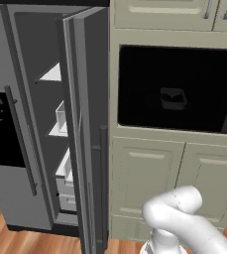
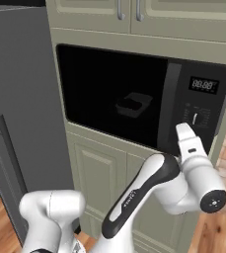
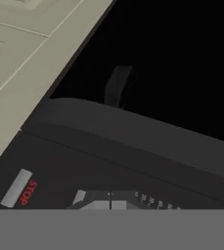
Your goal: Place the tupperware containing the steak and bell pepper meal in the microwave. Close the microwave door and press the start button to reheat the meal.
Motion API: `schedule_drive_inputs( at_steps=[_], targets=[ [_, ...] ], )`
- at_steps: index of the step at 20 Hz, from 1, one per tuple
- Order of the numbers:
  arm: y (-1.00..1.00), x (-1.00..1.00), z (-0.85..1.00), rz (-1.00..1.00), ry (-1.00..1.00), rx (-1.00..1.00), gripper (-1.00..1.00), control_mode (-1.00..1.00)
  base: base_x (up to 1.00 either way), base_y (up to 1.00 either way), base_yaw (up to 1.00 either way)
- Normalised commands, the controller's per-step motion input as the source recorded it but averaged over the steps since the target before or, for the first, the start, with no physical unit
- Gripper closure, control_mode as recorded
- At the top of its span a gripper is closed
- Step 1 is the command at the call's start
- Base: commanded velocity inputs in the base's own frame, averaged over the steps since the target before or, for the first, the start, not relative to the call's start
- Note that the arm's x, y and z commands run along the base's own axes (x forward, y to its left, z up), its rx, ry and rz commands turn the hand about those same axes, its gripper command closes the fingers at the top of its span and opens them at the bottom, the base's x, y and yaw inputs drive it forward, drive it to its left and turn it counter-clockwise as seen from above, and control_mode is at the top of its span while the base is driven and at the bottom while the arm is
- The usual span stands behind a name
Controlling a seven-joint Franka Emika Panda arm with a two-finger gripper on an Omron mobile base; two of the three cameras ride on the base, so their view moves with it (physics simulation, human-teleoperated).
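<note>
Setting: cream cabinetry (image 2: 104, 168) framing a built-in black microwave (image 2: 139, 99), with a tall grey fridge (image 1: 16, 149) at 9 o'clock of it, one fridge door (image 1: 87, 129) standing open; wood floor (image 1: 16, 228) below.

Item, microwave door (image 2: 112, 94): shut, dark window across the front.

Item, tupperware (image 2: 133, 105): inside the cavity, dimly seen through the window near centre; the steak and bell pepper meal could not be made out through the tint.

Item, control panel (image 2: 199, 111): at 3 o'clock of the door, with lit display (image 2: 203, 84) at its 12 o'clock and keys beneath. The hand view showed a STOP key (image 3: 16, 187) at 8 o'clock.

Item, tool (image 2: 184, 129): clenched, holding nothing, tip at or just off the lower panel.

Step judged: loading and door closing appear complete; start press in hand. Next move calls for a squarely aimed, short push on the start key, avoiding STOP.
</note>
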Motion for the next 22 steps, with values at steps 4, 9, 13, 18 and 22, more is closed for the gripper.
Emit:
schedule_drive_inputs(
  at_steps=[4, 9, 13, 18, 22],
  targets=[
    [-0.09, 0.20, -0.08, -0.01, -0.07, 0.01, 1.00, -1.00, 0.00, 0.00, 0.00],
    [-0.10, 0.12, -0.06, 0.00, -0.07, 0.02, 1.00, -1.00, 0.00, 0.00, 0.00],
    [-0.11, 0.12, -0.03, 0.00, -0.02, 0.03, 1.00, -1.00, 0.00, 0.00, 0.00],
    [-0.09, 0.20, -0.04, 0.00, 0.00, 0.03, 1.00, -1.00, 0.00, 0.00, 0.00],
    [-0.07, 0.19, -0.06, 0.00, 0.00, 0.03, 1.00, -1.00, 0.00, 0.00, 0.00]
  ],
)
